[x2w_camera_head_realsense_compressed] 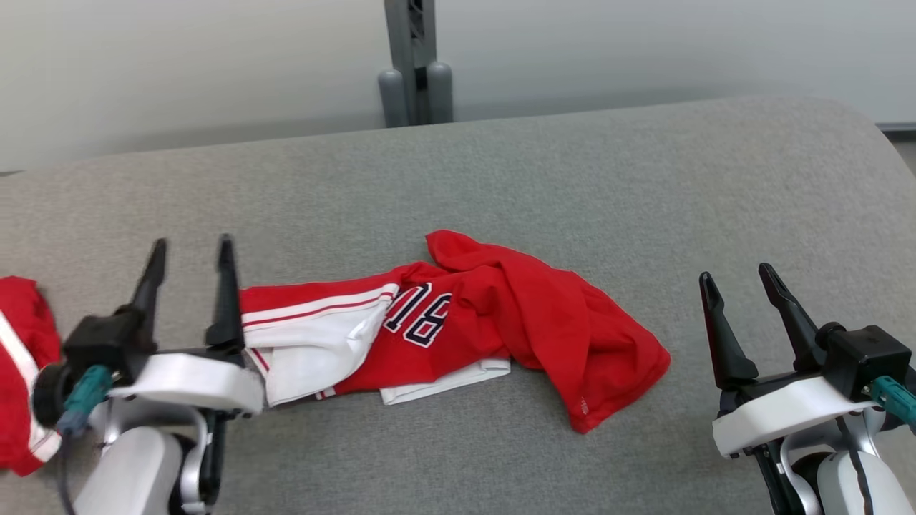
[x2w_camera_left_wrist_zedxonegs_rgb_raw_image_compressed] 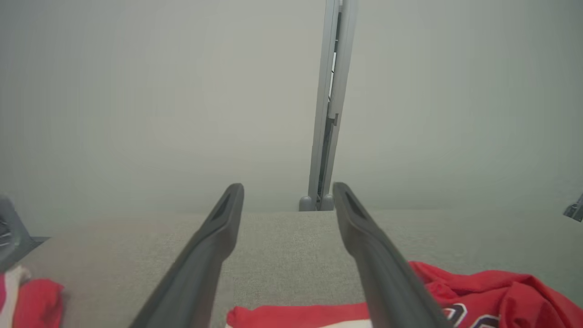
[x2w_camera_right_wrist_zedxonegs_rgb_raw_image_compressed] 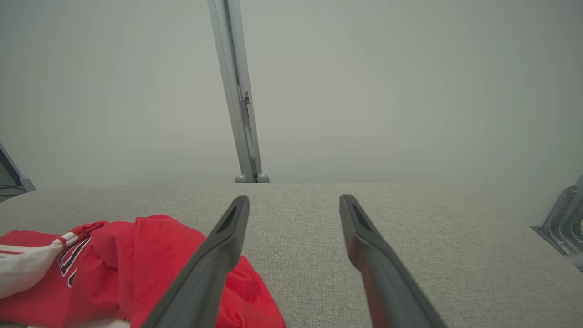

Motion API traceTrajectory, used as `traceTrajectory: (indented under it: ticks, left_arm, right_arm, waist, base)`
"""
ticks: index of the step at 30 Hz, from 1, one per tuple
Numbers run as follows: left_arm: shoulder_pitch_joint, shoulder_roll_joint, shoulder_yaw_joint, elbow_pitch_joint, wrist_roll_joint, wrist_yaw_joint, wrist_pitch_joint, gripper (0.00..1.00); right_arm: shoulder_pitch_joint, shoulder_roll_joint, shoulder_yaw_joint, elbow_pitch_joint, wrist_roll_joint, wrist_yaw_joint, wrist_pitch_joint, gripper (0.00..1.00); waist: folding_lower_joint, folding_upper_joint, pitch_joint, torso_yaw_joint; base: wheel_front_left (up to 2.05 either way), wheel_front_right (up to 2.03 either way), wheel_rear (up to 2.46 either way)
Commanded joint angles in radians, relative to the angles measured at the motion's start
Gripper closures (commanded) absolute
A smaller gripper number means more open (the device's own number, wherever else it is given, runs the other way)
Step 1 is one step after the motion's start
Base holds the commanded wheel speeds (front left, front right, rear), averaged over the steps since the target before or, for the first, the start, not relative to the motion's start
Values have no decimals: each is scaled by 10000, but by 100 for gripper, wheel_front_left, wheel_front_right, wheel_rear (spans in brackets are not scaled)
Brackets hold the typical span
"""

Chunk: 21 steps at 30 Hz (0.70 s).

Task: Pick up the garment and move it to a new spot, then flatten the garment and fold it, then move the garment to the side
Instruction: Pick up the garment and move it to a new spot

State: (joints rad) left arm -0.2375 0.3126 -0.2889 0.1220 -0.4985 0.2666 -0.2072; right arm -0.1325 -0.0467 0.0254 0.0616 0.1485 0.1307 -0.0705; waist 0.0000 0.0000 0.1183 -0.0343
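**Both grippers open, jersey bunched mid-table**

I'm looking down on a table (x2w_camera_head_realsense_compressed: 572, 179) covered in grey woven fabric, flat and plain. Behind it stands a pale, bare wall (x2w_camera_head_realsense_compressed: 179, 64), and a grey metal post (x2w_camera_head_realsense_compressed: 415, 64) rises just past the middle of the far edge, with two rounded feet at its base. In the right wrist view a metal bracket (x2w_camera_right_wrist_zedxonegs_rgb_raw_image_compressed: 565, 218) shows off the table's right side.

The garment (x2w_camera_head_realsense_compressed: 501, 315), a red jersey with white striped trim and dark numerals, lies crumpled in a long heap across the near middle of the table. Its white-trimmed end sits just beside my left gripper (x2w_camera_head_realsense_compressed: 192, 243), whose fingers are spread wide apart. I cannot tell from the head view whether the inner finger touches the cloth. My right gripper (x2w_camera_head_realsense_compressed: 735, 273) is also spread wide and sits near the garment's red right end, with bare fabric between them.

A second red cloth (x2w_camera_head_realsense_compressed: 21, 357) with a white stripe lies at the left edge of the head view, beyond my left gripper.

The far edge runs along the wall and rounds off at the far right corner. A broad band of open grey surface lies between the jersey and that edge, and more to the right.
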Motion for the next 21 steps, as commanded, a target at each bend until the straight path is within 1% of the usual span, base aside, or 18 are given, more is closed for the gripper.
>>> traceTrajectory:
  ticks: [1,5,14,16,21]
  left_arm:
    - [260,145,113,-202,-41,106,-32,0]
    - [946,460,315,-824,-61,340,59,0]
    - [2330,799,86,-2056,164,716,457,0]
    - [2536,876,22,-2259,178,714,533,0]
    - [2668,1040,-43,-2204,61,477,512,0]
  right_arm:
    - [180,-71,-23,-51,-48,1,55,0]
    - [351,-71,-4,-45,-83,1,142,0]
    - [982,-68,-26,-224,-29,1,306,0]
    - [1163,-69,-69,-314,25,1,345,0]
    - [1437,-66,-124,-408,90,1,428,0]
  waist:
    - [0,0,-187,165]
    - [0,0,-500,243]
    - [0,0,-1128,225]
    - [0,0,-1222,235]
    - [0,0,-1314,263]
  base:
    - [0,0,0]
    - [0,0,0]
    - [0,0,0]
    - [0,0,0]
    - [0,0,0]
